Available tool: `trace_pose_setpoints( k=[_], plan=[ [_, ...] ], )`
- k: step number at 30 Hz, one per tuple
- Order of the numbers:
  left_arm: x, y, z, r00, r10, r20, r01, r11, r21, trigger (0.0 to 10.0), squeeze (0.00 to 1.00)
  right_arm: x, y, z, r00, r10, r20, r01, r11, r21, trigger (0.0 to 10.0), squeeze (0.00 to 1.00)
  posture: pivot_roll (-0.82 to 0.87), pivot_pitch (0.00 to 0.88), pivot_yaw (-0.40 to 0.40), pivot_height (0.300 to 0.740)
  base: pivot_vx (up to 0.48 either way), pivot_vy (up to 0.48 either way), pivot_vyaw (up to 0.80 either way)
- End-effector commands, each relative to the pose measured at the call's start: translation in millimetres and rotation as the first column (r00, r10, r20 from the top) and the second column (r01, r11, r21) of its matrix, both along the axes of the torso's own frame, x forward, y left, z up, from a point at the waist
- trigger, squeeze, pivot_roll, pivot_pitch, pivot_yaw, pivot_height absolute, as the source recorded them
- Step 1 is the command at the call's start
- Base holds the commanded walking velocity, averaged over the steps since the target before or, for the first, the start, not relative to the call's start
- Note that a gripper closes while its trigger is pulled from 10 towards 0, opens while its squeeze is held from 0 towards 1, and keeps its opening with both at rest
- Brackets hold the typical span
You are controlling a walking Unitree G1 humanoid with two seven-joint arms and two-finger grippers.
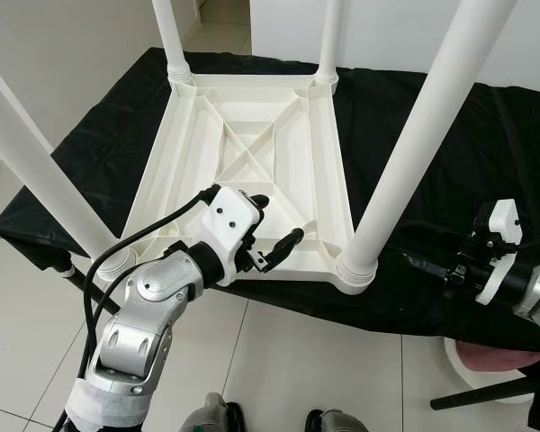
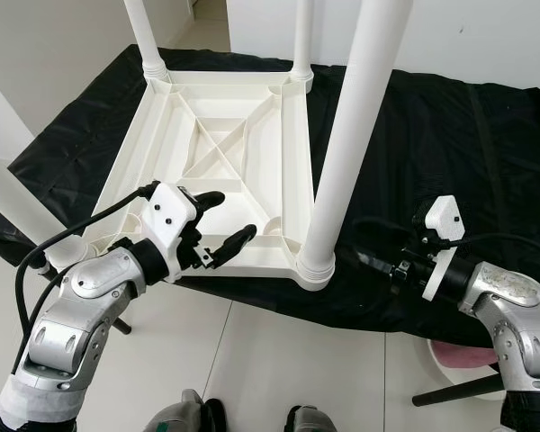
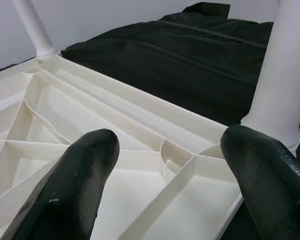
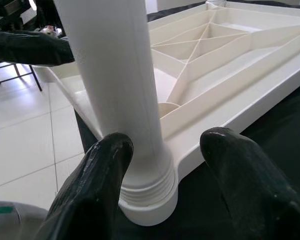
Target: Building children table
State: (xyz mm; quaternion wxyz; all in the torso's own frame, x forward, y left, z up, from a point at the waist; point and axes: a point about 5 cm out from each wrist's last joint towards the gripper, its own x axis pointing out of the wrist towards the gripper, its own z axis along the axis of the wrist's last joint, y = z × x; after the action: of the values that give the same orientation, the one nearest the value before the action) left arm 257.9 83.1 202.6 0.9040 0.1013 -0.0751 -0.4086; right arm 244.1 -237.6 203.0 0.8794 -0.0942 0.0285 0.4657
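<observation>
A white plastic children's table [image 1: 252,153] lies upside down on a surface draped in black cloth, its ribbed underside facing up. Legs stand upright in all its corners: near right [image 1: 414,153], near left [image 1: 36,171], far left [image 1: 171,36] and far right [image 1: 328,40]. My left gripper [image 1: 279,219] hovers open over the table's near edge, with nothing between its fingers [image 3: 85,165]. My right gripper [image 2: 378,256] is open, low over the cloth just right of the near-right leg. The leg's threaded base [image 4: 145,190] stands just beyond its fingers [image 4: 230,165].
The black cloth [image 1: 486,135] stretches well to the right of the table. White floor tiles [image 1: 297,360] lie below the near edge, by my feet [image 1: 216,418]. A stool with a pink seat [image 1: 495,360] stands at the lower right. White walls close off the back.
</observation>
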Motion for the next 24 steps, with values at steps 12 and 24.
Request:
trace_pose_setpoints(
  k=[12,24],
  plan=[
    [-4.3,1.6,1,1.0,-0.021,-0.005,0.021,0.999,0.03,10.0,0.0,-6.6,10.9,-5,0.995,0.095,-0.037,-0.095,0.995,-0.021,10.0,0.0,-0.08,0.098,0.054,0.74,0.0,0.0,0.0],
    [-3.8,-1.0,3,1.0,-0.007,0.013,0.007,0.999,0.034,10.0,0.0,31.7,46.3,-15,0.995,0.059,0.084,-0.056,0.998,-0.03,10.0,0.0,-0.06,0.091,0.035,0.74,0.0,0.0,0.0]
  ],
)
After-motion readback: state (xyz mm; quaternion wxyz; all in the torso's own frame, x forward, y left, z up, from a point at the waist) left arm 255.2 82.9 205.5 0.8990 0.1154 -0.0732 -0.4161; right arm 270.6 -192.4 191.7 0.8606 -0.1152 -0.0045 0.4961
